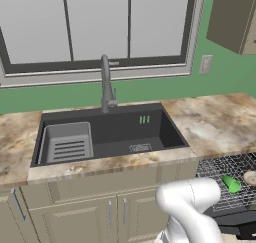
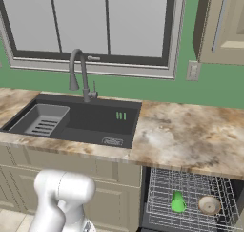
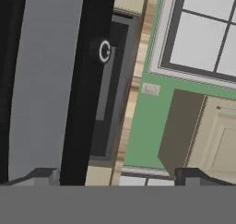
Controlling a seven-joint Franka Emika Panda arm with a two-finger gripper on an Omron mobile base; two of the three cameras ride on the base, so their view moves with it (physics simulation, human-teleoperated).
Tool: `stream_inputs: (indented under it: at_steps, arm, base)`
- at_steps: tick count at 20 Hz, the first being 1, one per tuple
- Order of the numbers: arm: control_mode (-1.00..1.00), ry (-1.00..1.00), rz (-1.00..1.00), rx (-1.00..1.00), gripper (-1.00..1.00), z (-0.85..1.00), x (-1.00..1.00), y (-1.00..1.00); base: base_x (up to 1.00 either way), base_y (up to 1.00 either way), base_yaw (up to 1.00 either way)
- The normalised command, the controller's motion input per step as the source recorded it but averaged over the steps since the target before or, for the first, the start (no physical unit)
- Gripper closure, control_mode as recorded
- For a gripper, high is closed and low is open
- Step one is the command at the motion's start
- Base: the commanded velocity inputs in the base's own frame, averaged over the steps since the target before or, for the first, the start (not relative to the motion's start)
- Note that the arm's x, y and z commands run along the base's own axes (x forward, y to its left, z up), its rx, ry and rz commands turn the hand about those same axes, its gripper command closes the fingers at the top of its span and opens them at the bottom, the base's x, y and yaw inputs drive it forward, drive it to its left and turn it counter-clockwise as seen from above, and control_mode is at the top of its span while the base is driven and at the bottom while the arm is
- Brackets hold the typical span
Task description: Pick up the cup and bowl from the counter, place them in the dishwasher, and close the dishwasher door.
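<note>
Down in the dishwasher [image 2: 157, 197], the cup [image 2: 177, 202] and bowl [image 2: 209, 205] already sit side by side on the wire rack [image 2: 190, 183], below the counter [image 2: 190, 135]. Close before the gripper [image 3: 115, 174], its fingers wide apart and empty, stands the dishwasher door [image 3: 44, 80], its long edge running along the hand view. Closing it looks like the step left.

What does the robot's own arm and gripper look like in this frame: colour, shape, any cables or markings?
The arm is smooth glossy white, built of thick rounded tube-like segments with bulbous elbows; it looks the same in the right base view. No cables, labels or markings show on it. In the hand view, the gripper shows two small dark grey, blocky angular fingertips.
</note>
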Motion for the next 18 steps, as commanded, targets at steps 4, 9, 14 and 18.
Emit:
stream_inputs:
  at_steps: [4, 9, 14, 18]
  arm:
    - [-1.0, -0.04, 0.0, -0.14, -1.0, -0.54, 0.0, -0.24]
    - [-1.0, -0.07, 0.0, -0.12, -1.0, -0.68, 0.0, -0.25]
    - [-1.0, -0.08, 0.0, -0.07, -1.0, -0.74, 0.0, -0.22]
    - [-1.0, -0.08, 0.0, -0.1, -1.0, -0.7, 0.0, -0.24]
  base:
    - [0.0, 0.0, 0.0]
    - [0.0, 0.0, 0.0]
    - [0.0, 0.0, 0.0]
    - [0.0, 0.0, 0.0]
